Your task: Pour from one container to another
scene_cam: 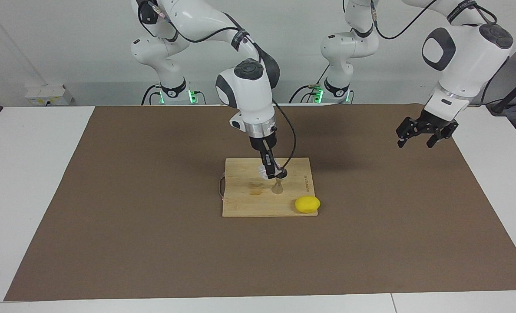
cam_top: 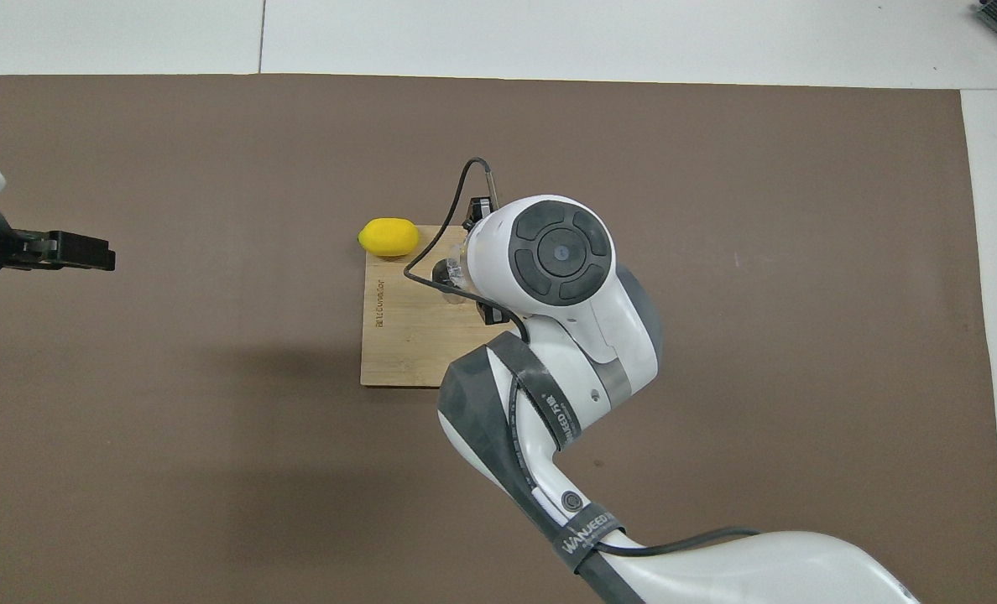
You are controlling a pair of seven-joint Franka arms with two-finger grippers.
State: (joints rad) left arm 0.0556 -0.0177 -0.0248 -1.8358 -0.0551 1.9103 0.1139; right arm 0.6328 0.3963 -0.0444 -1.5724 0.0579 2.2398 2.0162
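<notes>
On the wooden cutting board stands the steel jigger, upright. My right gripper is shut on the small clear cup and holds it tipped on its side, mouth right at the jigger's upper rim. In the overhead view the right arm's wrist covers most of this; only a bit of the cup and the jigger's rim peek out beside it. My left gripper waits open, raised over the brown mat toward the left arm's end of the table, and shows as dark fingertips from above.
A yellow lemon lies at the corner of the board farthest from the robots, toward the left arm's end; from above the lemon is on the board's corner. A brown mat covers the white table.
</notes>
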